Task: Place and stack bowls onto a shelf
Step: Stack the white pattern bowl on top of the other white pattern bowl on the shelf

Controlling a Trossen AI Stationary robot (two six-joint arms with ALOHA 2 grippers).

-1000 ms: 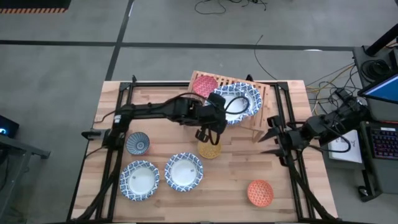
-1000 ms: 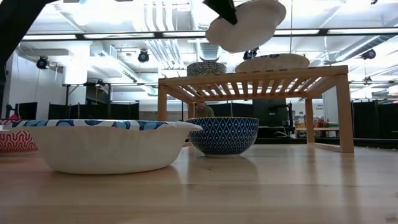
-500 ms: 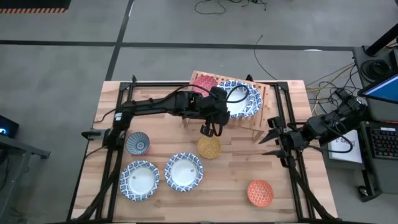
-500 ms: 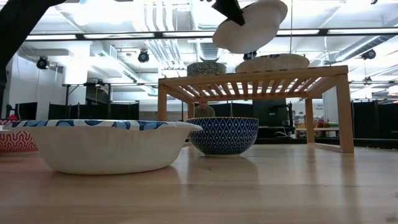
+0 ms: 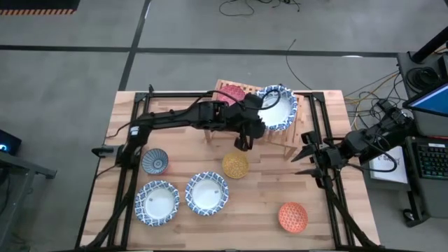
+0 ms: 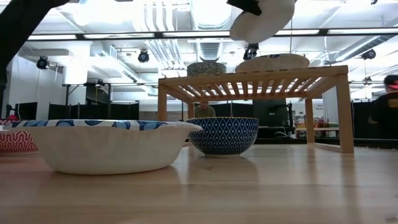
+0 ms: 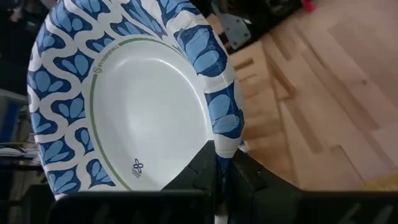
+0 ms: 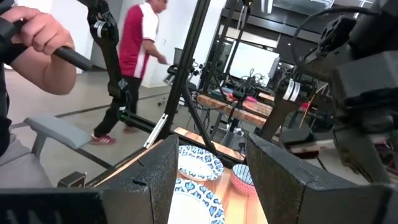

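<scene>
My left gripper (image 5: 256, 116) is over the wooden slat shelf (image 5: 294, 129) and is shut on a wide blue-and-white bowl (image 5: 277, 108), which it holds tilted in the air. In the low view this bowl (image 6: 261, 20) hangs above another wide bowl (image 6: 272, 62) that rests on the shelf top (image 6: 252, 77). A pink-red bowl (image 5: 232, 92) sits on the shelf's left part. A yellow bowl (image 5: 235, 165), a small blue-patterned bowl (image 5: 155, 161), two wide bowls (image 5: 157, 203) (image 5: 206, 193) and an orange bowl (image 5: 292, 217) rest on the table. My right gripper (image 5: 306, 157) waits open at the table's right side. My left gripper (image 7: 221, 160) pinches the wide bowl's rim (image 7: 222, 134) between its two fingers (image 7: 202, 168), one on the inner side and one on the outer side. The bowl is lifted clear and tilted, its white inside (image 7: 143, 106) facing partly sideways above the shelf.
Black arm frames run along the table's left (image 5: 129, 161) and right (image 5: 329, 175) sides. People stand in the room beyond the table (image 8: 134, 68). Bare planks lie between the yellow and orange bowls (image 5: 266, 189).
My left gripper has carried the wide bowl up and toward the table's far right, staying over the shelf. The bowl stays lifted and has tipped further. My right arm has kept still.
</scene>
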